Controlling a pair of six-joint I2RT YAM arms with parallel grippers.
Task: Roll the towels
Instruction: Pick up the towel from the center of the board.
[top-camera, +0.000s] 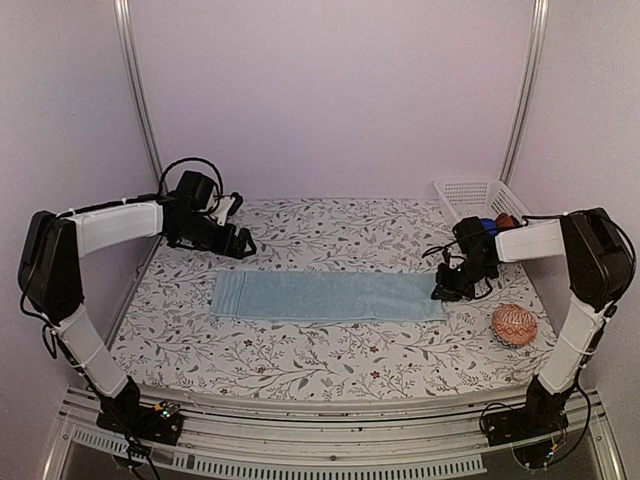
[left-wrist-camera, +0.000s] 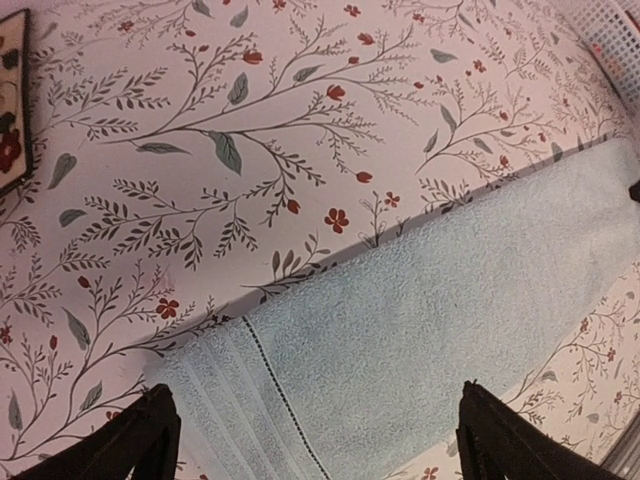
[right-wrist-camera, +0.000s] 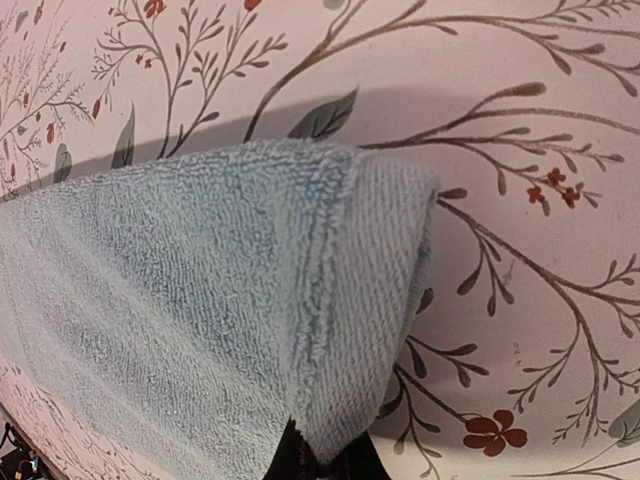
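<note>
Clenches the right pincer (right-wrist-camera: 322, 462) on the middle of the light blue towel's end edge, at bottom centre of the right wrist view. Holds that edge bunched into a folded peak, down at the floral counter (right-wrist-camera: 520, 150), with a shadow on the cover behind it.

Holds the left pincer (left-wrist-camera: 320, 450) released, dark fingers (left-wrist-camera: 150, 440) wide apart in the two lower corners of the left wrist view, astride the towel's hemmed end. Not touching it.

From overhead: right pincer at the towel's right end, centre right of the frame. Left pincer just past the far edge of the left end, left of centre. Towel itself a long flat strip lying left to right across the middle of the counter.

Upper right, behind the right arm: a white basket (top-camera: 465, 188). By its near side, a small blue thing (top-camera: 487, 225) and a dark red thing (top-camera: 505, 221), too small to identify.

Lower right, near the towel's end but apart from it: an orange-pink patterned ball (top-camera: 514, 325).
</note>
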